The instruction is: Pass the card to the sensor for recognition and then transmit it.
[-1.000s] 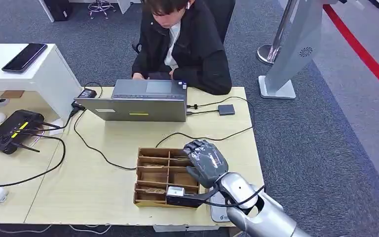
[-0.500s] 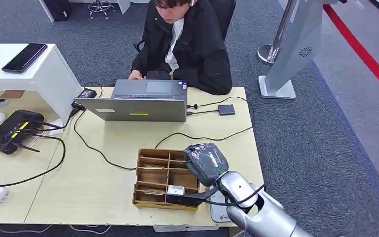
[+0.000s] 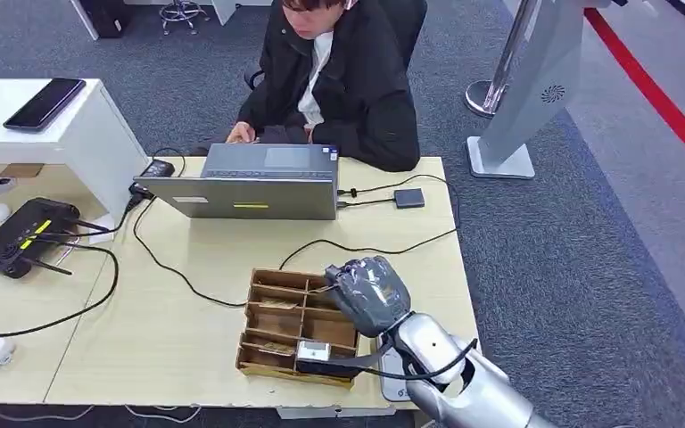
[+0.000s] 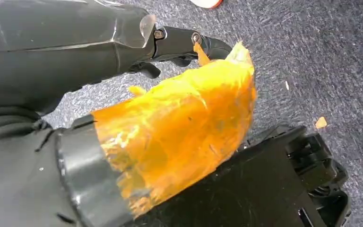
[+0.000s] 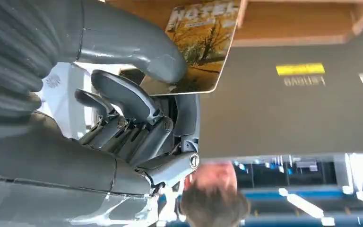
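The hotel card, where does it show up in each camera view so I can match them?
Head view: the card is hidden behind the right hand, above the wooden tray.
Left wrist view: not in it.
Right wrist view: the card sits upper middle, pinched under the thumb.
Shared landmark: the laptop's grey lid.

Your card: a hotel key card printed with an autumn-tree picture in yellow and orange and the word "HOTEL" along one end. You have it pinched under the right hand's thumb against the fingers, held over the wooden divided tray near the table's front right corner.
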